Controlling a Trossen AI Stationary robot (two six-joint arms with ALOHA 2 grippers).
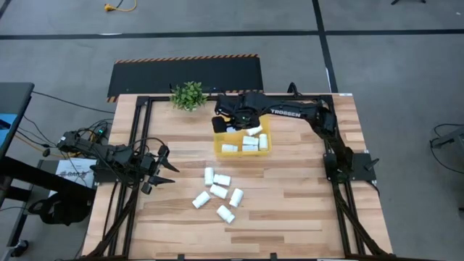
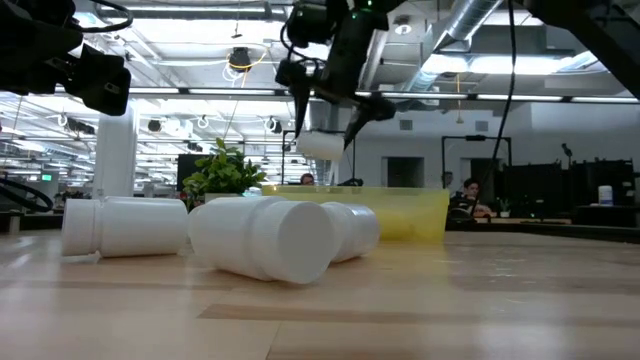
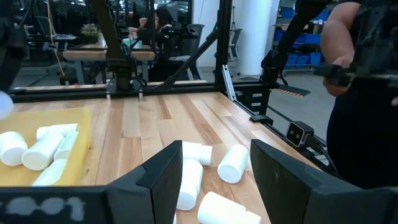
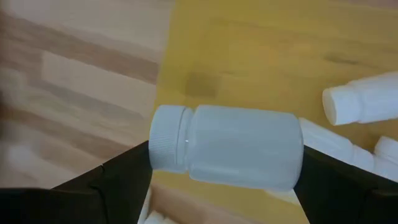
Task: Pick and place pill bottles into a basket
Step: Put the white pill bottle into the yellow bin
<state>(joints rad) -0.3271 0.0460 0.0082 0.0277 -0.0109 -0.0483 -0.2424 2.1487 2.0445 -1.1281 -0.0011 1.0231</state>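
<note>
The yellow basket point(image 1: 220, 149) stands at the table's far middle with several white pill bottles point(image 1: 250, 143) lying in it. Several more bottles point(image 1: 218, 191) lie on their sides on the wood nearer the front; they also show in the low view point(image 2: 265, 236) and the left wrist view point(image 3: 234, 163). My right gripper point(image 1: 230, 125) is over the basket's far left part, shut on one white bottle point(image 4: 236, 146), above the basket wall point(image 2: 410, 212). My left gripper point(image 1: 165, 168) is open and empty at the table's left, pointing toward the loose bottles. My right gripper pinches the bottle between its two fingers, one finger point(image 4: 121, 180) at the ribbed cap end point(image 4: 163, 146) and the other at the bottom end point(image 4: 297, 152). The fingers point down from above. The bottle hangs level point(image 2: 320, 145), clear of the basket floor point(image 4: 261, 56).
A small green potted plant point(image 1: 188, 95) stands at the far edge, left of the basket. A person point(image 3: 364, 93) stands beyond the table's right side in the left wrist view. Bare wood lies along the table's front and right.
</note>
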